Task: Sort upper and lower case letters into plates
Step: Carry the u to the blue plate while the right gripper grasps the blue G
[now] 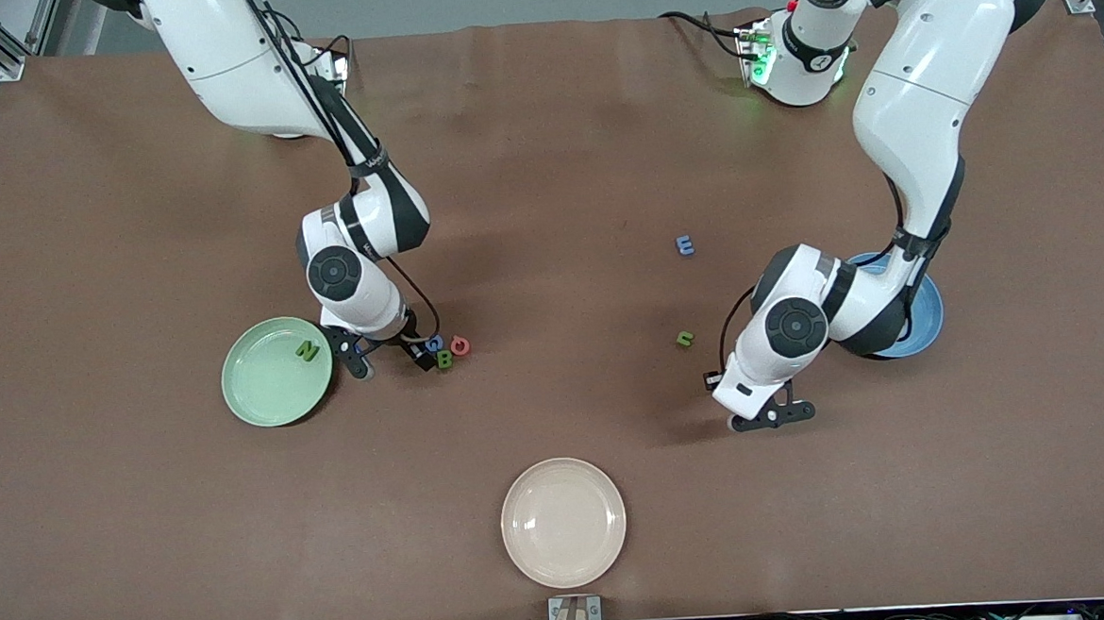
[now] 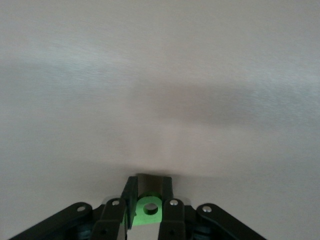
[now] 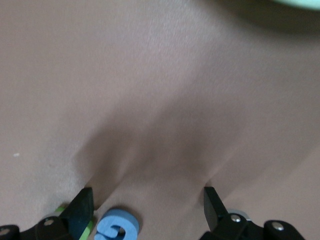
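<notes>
The pale green plate (image 1: 263, 387) lies toward the right arm's end with a green N (image 1: 306, 349) on it. My right gripper (image 1: 389, 356) is open and low beside that plate, its jaws around a blue letter (image 1: 434, 343) that also shows in the right wrist view (image 3: 117, 227). A green B (image 1: 443, 359) and a red O (image 1: 460, 346) lie right beside the blue letter. My left gripper (image 1: 773, 418) is shut on a bright green letter (image 2: 148, 210) over bare table. The sky blue plate (image 1: 916, 319) is partly hidden by the left arm.
A cream-beige plate (image 1: 563, 522) lies nearest the front camera at mid table. A blue E (image 1: 686, 244) and a small green letter (image 1: 685, 339) lie loose on the brown table between the arms. The green plate's rim (image 3: 300, 2) shows in the right wrist view.
</notes>
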